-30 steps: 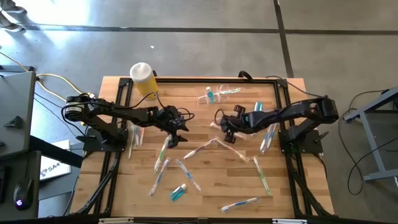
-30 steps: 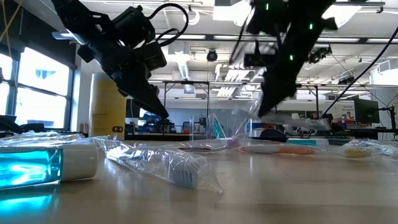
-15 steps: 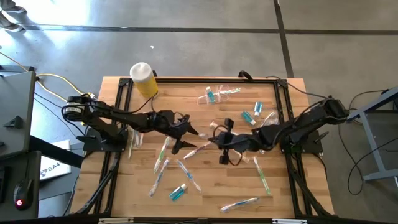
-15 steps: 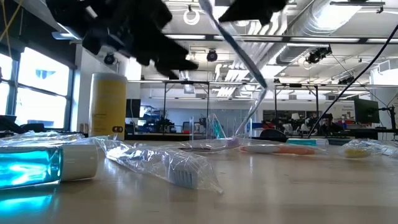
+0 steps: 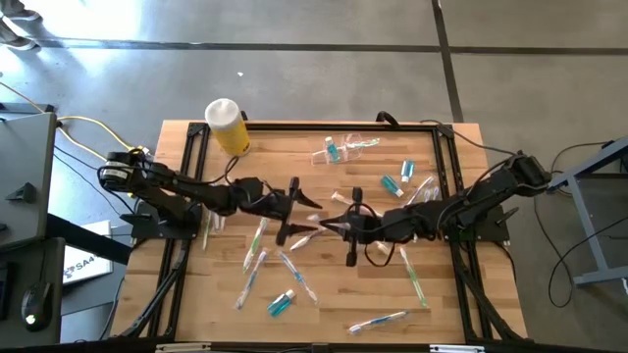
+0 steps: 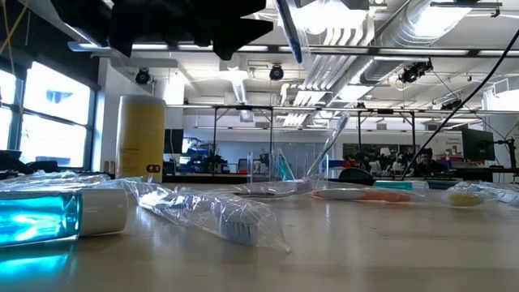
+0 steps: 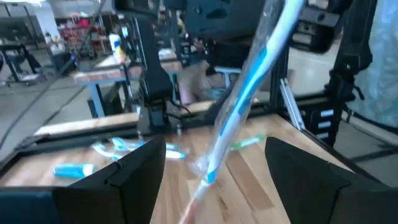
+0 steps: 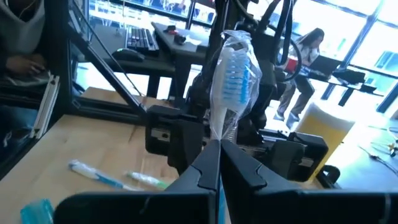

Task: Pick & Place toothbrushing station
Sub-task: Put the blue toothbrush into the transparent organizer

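My right gripper (image 5: 332, 225) is shut on a clear-wrapped toothbrush (image 8: 231, 68) with blue bristles, held high over the table's middle. My left gripper (image 5: 304, 212) faces it, open. Its two fingers (image 7: 138, 169) stand on either side of the toothbrush (image 7: 249, 93); I cannot tell whether they touch it. The small clear cup (image 5: 345, 147) is at the far middle of the table with a teal tube beside it. Other wrapped toothbrushes (image 5: 257, 238) and teal tubes (image 5: 282, 302) lie scattered on the wood. My right gripper pinches the wrapped toothbrush near its head end (image 8: 216, 138) between its two fingers. The fingers come about level from the table's right. The brush sticks out ahead of the fingertips, head end (image 8: 235, 59) toward the left gripper, and is lifted clear of the table.
A yellow cylinder with a white top (image 5: 226, 126) stands at the far left corner. Black frame rails (image 5: 191, 157) run along the table's left and right sides. A teal tube (image 6: 49, 219) and a wrapped toothbrush (image 6: 219, 219) lie close to the low camera.
My right gripper has risen and swung toward the table's left, tipping from pointing down to about level. It has lifted the toothbrush clear of the wood. My left gripper has also risen and tipped up to level, staying open, and now faces the brush.
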Motion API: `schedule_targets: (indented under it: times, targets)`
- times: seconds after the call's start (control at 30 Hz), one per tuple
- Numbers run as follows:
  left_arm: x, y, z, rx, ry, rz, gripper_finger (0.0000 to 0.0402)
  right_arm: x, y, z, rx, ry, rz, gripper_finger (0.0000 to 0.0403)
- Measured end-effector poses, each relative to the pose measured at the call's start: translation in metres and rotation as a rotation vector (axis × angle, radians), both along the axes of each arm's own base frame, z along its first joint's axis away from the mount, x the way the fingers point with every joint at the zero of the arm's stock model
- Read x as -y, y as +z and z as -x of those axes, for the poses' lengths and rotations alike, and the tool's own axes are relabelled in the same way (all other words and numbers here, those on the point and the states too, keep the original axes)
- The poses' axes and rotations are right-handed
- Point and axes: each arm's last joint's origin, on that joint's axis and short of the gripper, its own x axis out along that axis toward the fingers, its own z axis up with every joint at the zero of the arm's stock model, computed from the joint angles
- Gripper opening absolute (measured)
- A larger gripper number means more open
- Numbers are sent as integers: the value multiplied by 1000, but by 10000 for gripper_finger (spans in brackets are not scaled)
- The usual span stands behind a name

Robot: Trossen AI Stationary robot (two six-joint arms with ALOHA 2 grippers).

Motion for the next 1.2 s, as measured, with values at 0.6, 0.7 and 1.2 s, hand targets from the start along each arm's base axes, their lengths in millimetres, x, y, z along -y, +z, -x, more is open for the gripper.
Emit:
schedule_targets:
  times: [0.6,0.7,1.2]
  targets:
    - [0,10,1,104,14,-2,269,18,2,-7,18,9,-2,3]
    - [0,12,1,120,10,-2,269,18,2,-7,14,9,0,3]
    - [0,15,2,146,1,31,269,18,0,-7,1,9,7,3]
